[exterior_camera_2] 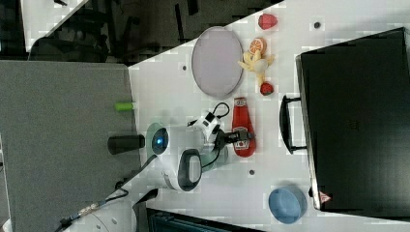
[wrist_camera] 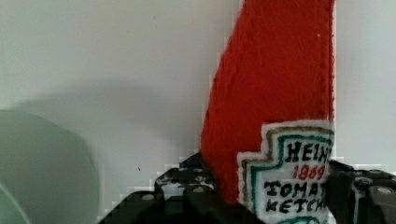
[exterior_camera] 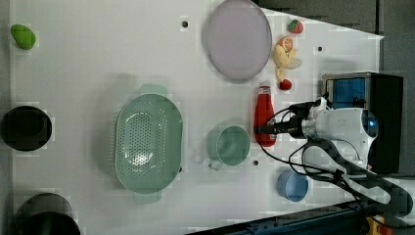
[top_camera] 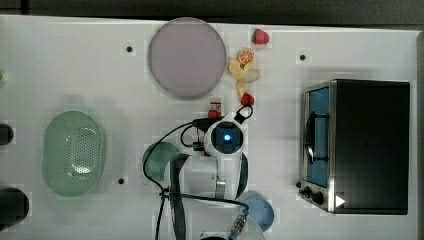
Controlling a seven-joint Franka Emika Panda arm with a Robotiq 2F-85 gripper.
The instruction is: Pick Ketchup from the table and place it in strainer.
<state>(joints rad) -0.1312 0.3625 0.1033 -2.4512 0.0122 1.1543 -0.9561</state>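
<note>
The Ketchup (exterior_camera: 264,115) is a red bottle with a white label. It lies flat on the white table, between the lilac plate and the teal cup, with its cap toward the plate. My gripper (exterior_camera: 266,129) is down over its labelled lower half. In the wrist view the Ketchup (wrist_camera: 275,84) runs between the two black fingers (wrist_camera: 196,189), which sit against both of its sides. From the top view the arm covers all but its neck (top_camera: 215,106). The strainer (exterior_camera: 125,132), a pale mint oval basket with a perforated bottom, stands empty beyond the cup, at the top view's left (top_camera: 50,145).
A teal cup (exterior_camera: 230,145) sits right beside the bottle, toward the strainer. A lilac plate (top_camera: 186,56), strawberries and fruit pieces (top_camera: 244,70) lie past the cap. A toaster oven (top_camera: 365,145) stands at the top view's right, with a blue bowl (exterior_camera: 292,186) near the arm's base.
</note>
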